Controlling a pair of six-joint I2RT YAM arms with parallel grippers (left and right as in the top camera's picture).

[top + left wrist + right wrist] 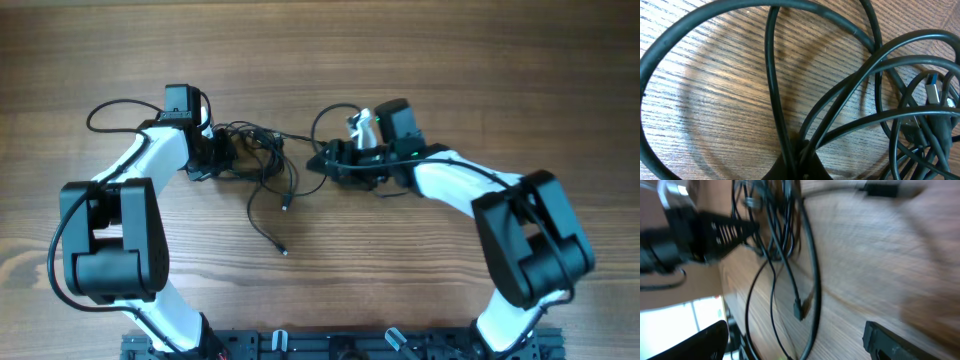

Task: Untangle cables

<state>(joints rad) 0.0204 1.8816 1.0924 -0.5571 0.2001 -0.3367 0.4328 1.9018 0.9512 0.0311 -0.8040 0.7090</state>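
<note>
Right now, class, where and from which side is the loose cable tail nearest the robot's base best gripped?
Probably just behind its plug end, from straight above: the cable tail lies flat and alone on the table, apart from the bundle, so nothing else gets caught.

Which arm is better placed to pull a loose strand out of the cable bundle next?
Probably right: the right claw is open beside the cables; the left claw pinches the bundle, anchoring it.

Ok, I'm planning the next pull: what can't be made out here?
Where the cables cross: too small overhead.
left gripper grip: fingers cut by the bottom edge, left wrist.
right gripper grip: blurred by motion, right wrist.
plug: half hidden by cables, left wrist.
</note>
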